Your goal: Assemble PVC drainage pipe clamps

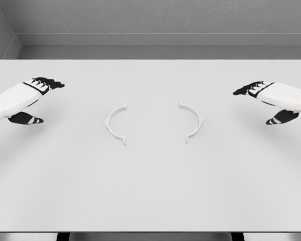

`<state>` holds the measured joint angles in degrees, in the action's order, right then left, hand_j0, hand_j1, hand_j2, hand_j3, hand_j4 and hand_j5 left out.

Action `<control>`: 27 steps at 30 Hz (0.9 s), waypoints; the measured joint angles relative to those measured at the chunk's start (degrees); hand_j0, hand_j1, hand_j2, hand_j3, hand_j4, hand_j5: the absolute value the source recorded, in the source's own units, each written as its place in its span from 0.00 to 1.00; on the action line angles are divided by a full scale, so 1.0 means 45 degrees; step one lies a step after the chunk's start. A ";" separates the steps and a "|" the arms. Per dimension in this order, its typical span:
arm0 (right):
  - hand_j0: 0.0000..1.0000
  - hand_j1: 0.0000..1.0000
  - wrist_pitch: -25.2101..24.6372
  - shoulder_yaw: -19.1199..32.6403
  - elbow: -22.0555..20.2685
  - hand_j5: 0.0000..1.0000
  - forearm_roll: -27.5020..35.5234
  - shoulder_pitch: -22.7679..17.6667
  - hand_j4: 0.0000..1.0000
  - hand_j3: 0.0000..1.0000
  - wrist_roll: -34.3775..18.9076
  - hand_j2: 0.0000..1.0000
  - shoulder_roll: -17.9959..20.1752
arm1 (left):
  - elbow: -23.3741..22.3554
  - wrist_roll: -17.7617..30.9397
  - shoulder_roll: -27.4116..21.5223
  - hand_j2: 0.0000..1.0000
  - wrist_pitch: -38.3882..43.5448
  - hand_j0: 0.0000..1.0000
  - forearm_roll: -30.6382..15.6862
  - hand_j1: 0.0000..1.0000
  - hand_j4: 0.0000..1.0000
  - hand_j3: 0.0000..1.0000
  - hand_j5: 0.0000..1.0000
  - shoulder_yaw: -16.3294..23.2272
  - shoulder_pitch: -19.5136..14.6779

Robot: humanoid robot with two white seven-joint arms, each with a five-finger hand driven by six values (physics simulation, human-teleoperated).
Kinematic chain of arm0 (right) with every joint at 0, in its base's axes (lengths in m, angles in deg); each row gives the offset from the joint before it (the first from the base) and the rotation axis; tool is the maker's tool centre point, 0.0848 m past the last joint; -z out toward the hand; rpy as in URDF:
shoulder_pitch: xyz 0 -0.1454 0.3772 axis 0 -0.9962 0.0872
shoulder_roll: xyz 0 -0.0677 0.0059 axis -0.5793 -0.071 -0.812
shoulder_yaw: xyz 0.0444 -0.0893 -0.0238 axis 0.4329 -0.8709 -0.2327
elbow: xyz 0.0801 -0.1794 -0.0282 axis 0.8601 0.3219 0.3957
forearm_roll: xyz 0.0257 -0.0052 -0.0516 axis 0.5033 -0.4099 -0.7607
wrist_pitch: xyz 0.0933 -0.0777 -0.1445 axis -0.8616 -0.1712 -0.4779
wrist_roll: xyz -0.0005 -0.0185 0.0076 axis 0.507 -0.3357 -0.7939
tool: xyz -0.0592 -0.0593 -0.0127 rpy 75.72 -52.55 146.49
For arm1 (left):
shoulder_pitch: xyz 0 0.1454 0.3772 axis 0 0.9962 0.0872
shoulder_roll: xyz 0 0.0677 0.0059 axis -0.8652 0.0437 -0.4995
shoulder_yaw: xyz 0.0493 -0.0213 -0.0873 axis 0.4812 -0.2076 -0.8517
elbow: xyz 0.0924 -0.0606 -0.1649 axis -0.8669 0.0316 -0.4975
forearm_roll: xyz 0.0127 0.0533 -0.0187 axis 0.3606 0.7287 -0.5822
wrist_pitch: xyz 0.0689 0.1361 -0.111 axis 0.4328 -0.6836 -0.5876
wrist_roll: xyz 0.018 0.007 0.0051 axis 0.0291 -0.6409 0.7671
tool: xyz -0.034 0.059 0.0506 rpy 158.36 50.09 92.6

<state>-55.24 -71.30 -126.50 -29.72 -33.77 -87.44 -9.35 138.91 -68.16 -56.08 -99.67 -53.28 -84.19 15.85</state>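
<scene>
Both hands hover spread and empty, left hand (32, 100), right hand (271, 103), well apart from the 2 thin white plastic half-ring clamp pieces (115, 123) (192, 122). You risk skidding those light halves across the white table (150, 191) with a flat approach

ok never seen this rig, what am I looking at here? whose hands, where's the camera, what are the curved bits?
It is a simulator render, seen from a camera on a humanoid robot's head, looking down at a white table. The two white arms with black-fingered, five-finger hands are the robot's own: the left hand comes in from the picture's left, the right hand from its right. Both hover apart at the table's sides, fingers relaxed, holding nothing. Between them lie two white half-ring pieces, the halves of a pipe clamp: the left clamp half and the right clamp half. Their open sides face each other, with a clear gap between, so they are not yet joined.
</scene>
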 measured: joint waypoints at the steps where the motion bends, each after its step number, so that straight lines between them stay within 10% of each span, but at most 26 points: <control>1: 1.00 1.00 -0.0001 0.0010 -0.0010 1.00 0.0009 0.0000 1.00 1.00 -0.0004 1.00 -0.0066 | -0.0001 0.0000 0.0000 1.00 0.0000 1.00 0.0000 1.00 1.00 1.00 1.00 0.0001 0.0000; 27: 1.00 1.00 0.0021 -0.0086 0.0900 1.00 -0.0537 0.0625 1.00 1.00 -0.0014 1.00 -0.3393 | 0.1412 -0.0002 0.4321 1.00 0.2091 1.00 0.3085 1.00 1.00 1.00 1.00 0.0718 -0.0176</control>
<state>-55.15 -71.69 -122.45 -32.13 -30.96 -87.51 -24.62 145.26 -68.17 -36.64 -90.26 -39.40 -80.95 15.06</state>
